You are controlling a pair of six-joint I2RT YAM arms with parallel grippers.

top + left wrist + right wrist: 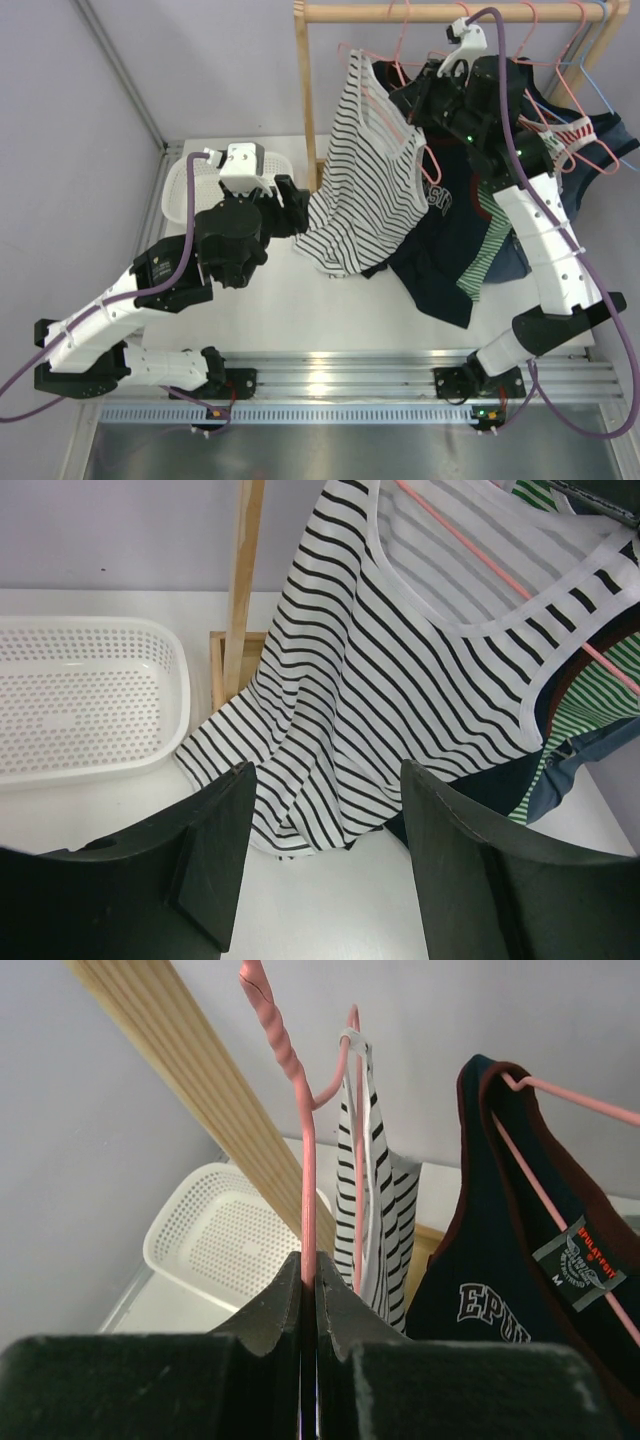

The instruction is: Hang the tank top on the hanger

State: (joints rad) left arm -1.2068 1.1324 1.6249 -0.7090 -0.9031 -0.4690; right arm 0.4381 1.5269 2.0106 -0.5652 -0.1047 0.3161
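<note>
1. Right gripper [308,1285] is clenching the hanger [307,1180], both fingers pressing flat together on the pink wire just below its twisted neck.
2. The hanger is standing roughly upright out of the jaws, right beside a bar of the wooden rack [190,1080].
3. Tank top [378,1200] is hanging off the hanger's far shoulder, with one narrow strap looping over the bend in the wire. Seen from the left wrist, the pink wire is running across inside the neck opening.
4. Its body is draping down just right of the rack's upright, with the lower hem lying bunched on the white table [300,310].
5. Left gripper [328,780] is hovering released well above that hem, fingers partly open with nothing between them.
6. White perforated basket [80,700] is sitting on the table left of the upright, apart from the tank top.
7. Navy top with maroon trim [500,1260] is hanging on a second pink hanger [570,1100] just right of the held one. Green-and-white striped top [590,715] is showing behind the tank top.
</note>
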